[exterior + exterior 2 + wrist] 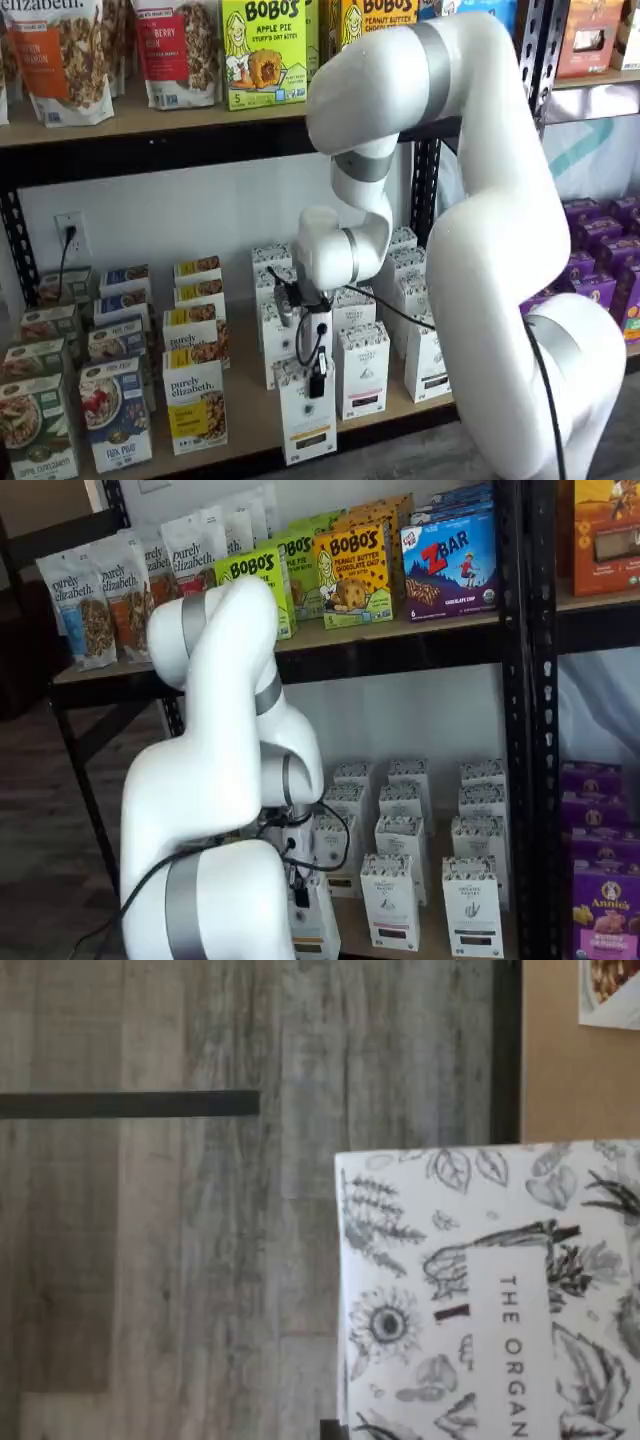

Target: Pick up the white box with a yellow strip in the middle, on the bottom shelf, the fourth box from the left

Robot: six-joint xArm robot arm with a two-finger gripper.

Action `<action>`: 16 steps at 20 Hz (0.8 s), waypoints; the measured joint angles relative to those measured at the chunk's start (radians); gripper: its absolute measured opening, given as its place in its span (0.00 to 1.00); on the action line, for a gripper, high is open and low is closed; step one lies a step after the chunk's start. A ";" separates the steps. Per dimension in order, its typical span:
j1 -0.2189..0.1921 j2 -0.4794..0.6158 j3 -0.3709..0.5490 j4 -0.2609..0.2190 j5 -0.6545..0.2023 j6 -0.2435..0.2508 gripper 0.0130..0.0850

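— Where was the white box (306,420) at that moment?

— At the front edge of the bottom shelf (250,425), directly under the gripper (316,385). In a shelf view it stood upright, forward of the other white cartons (362,368) in the rows behind it, with a dark band low on its front. In a shelf view (312,920) from the other side, only part of it showed past the robot's white arm (215,780).

— And the fingers?

— They were partly open at the speckled top of the white box; a black piece and a cable hung down over the carton's upper front. Whether the box had left the board could not be told.

— What did the wrist view give?

— The box's patterned top (490,1290), close up, with drawn leaves, a sunflower and the letters "THE ORGAN". Beside it lay grey wood-grain floor (200,1260) and a black bar of the rack (130,1104); a strip of pale plywood showed past a black upright.

— Anything near it on the shelf?

— The "purely elizabeth" boxes (195,405) stood just beside it, nearer the wall socket (68,233). Purple boxes (600,275) sat well apart in the next bay.
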 joint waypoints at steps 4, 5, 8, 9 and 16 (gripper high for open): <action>0.006 -0.080 0.092 -0.008 -0.017 0.012 0.56; 0.008 -0.100 0.111 0.005 -0.016 0.002 0.56; 0.012 -0.163 0.170 0.020 -0.007 -0.007 0.56; 0.013 -0.183 0.188 0.015 -0.003 -0.001 0.56; 0.023 -0.314 0.315 -0.014 0.006 0.036 0.56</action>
